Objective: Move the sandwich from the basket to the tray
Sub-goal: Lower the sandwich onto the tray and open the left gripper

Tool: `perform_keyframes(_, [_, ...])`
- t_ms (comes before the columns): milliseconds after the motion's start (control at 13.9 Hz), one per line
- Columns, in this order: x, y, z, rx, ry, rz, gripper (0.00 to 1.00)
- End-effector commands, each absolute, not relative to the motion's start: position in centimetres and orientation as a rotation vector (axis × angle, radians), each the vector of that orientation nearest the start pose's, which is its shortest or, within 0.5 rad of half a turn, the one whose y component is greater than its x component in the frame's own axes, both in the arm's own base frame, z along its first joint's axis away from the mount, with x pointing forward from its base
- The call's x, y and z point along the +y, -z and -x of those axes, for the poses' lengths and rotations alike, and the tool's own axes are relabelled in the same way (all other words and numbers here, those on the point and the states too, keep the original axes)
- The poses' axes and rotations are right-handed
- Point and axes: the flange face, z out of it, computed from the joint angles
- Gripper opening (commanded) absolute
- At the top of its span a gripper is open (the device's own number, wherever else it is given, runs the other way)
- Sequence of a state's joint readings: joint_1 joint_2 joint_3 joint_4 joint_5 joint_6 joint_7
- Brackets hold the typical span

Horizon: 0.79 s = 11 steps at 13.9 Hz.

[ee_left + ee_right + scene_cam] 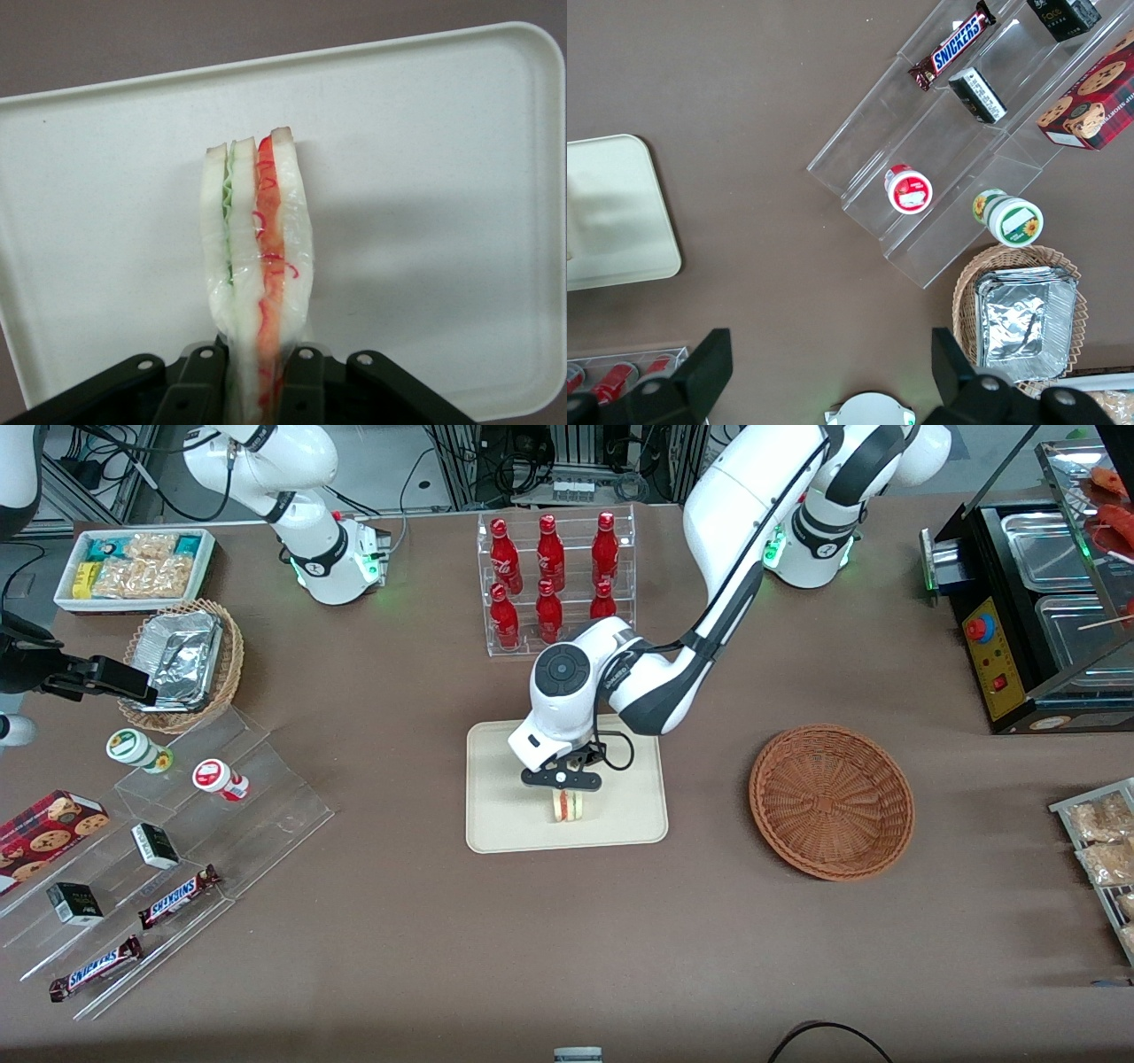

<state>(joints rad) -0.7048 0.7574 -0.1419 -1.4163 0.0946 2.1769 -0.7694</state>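
Your left gripper (568, 786) sits low over the tray (496, 815), fingers (301, 381) clamped on the sandwich (568, 805). You'll see the wedge upright on edge (red-orange and green layers facing up in the wrist view), its lower end at or just above the tray surface; contact cannot be told. The basket (831, 801) lies well apart, toward the working arm's end of the table, with nothing in it.

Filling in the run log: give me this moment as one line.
phase: placing | end effector: over tray, shut on sandwich | sandwich: upright on edge above tray | basket: empty
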Motion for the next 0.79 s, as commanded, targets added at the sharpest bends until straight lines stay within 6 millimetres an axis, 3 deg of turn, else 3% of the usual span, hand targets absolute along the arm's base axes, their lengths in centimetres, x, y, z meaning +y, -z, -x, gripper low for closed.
perform_keyframes(0, [-54.1, -24.3, -49.8, 0.127, 0.025, 3.142, 0.0])
perform_keyframes(144, [-54.0, -23.7, -49.6, 0.134, 0.021, 3.13, 0.0])
perform_keyframes(216, [-54.0, -23.6, -49.6, 0.133, 0.02, 3.131, 0.11])
perform_keyframes(288, [-54.0, -23.7, -49.6, 0.135, 0.02, 3.131, 0.71])
perform_keyframes(360, [-53.9, -24.0, -49.7, 0.134, 0.025, 3.132, 1.0])
perform_keyframes(576, [-53.6, -25.9, -50.3, 0.111, 0.047, 3.146, 1.0])
perform_keyframes(720, [-53.1, -29.1, -51.0, 0.086, 0.076, 3.157, 1.0])
